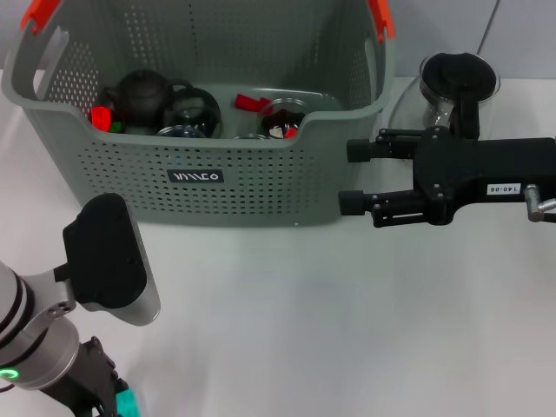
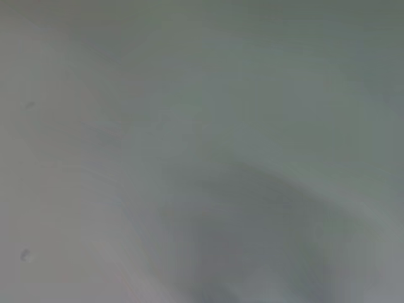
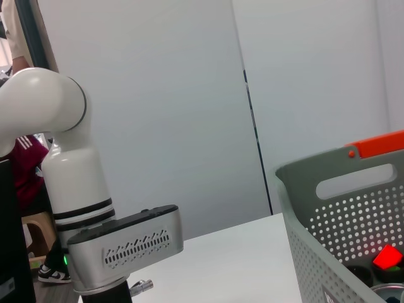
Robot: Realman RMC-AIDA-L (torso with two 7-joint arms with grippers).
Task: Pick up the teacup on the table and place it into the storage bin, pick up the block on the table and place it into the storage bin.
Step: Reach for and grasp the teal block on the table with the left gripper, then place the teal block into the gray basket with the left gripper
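The right hand (image 1: 349, 176), released and empty, hangs just outside the storage bin (image 1: 261, 174), no teacup on the bench (image 1: 330, 313), so that placement looks done, but the left hand is still closing on the block there; next, lift it.

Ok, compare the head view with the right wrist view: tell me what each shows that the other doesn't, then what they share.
Only the head view shows the right gripper, open and empty beside the bin, the clear glass pot with black handle behind it, the bin's small black label and the dark round teapot among the items inside.

Only the right wrist view shows the left arm's white upper segments.

Both show the grey-green perforated plastic storage bin with orange-red handle tabs, a red piece inside it, and the white table.
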